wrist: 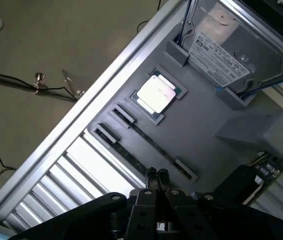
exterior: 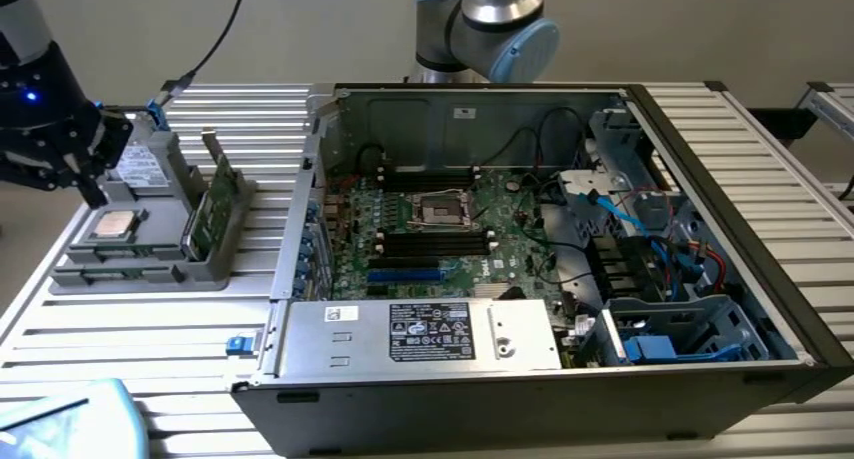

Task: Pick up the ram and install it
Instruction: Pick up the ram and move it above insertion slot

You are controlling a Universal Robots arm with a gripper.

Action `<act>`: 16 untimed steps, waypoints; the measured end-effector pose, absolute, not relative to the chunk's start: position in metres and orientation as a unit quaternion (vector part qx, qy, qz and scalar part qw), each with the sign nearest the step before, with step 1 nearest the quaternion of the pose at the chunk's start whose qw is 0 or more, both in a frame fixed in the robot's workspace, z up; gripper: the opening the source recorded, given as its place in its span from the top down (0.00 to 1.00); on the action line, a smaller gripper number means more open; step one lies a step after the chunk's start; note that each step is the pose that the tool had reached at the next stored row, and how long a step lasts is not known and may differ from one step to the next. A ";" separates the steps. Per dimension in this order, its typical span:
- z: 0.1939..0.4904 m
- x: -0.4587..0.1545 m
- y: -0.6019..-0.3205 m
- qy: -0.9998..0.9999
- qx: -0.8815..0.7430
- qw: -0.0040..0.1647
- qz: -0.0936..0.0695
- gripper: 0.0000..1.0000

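The jaws are clenched on nothing, fingertips (wrist: 152, 176) pressed together, hovering above the grey parts holder (wrist: 201, 120) on the table (exterior: 134, 329); the ram (wrist: 154, 146) seems to be the thin strip on edge in the holder's long slot, just beside the processor (wrist: 156, 95) in the holder's square recess; a hard drive (wrist: 231, 45) and a green card (exterior: 220, 207) stand upright in the holder; the open computer case (exterior: 721, 229) sits beside the holder.

Hard drive (wrist: 231, 52) partly beyond view's edge
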State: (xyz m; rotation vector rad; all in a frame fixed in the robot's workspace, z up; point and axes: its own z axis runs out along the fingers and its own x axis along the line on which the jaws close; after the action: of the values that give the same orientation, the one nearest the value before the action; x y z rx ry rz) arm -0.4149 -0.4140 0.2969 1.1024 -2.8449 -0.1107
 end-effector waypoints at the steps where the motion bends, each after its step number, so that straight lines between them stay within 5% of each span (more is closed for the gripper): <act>1: 0.296 -0.415 -0.414 -0.928 0.369 0.044 -0.037 0.87; 16: 0.286 -0.415 -0.414 -0.868 0.492 0.046 -0.038 0.87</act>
State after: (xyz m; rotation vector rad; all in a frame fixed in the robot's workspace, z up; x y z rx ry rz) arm -0.4148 -0.4140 0.2863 1.5028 -2.6505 -0.1162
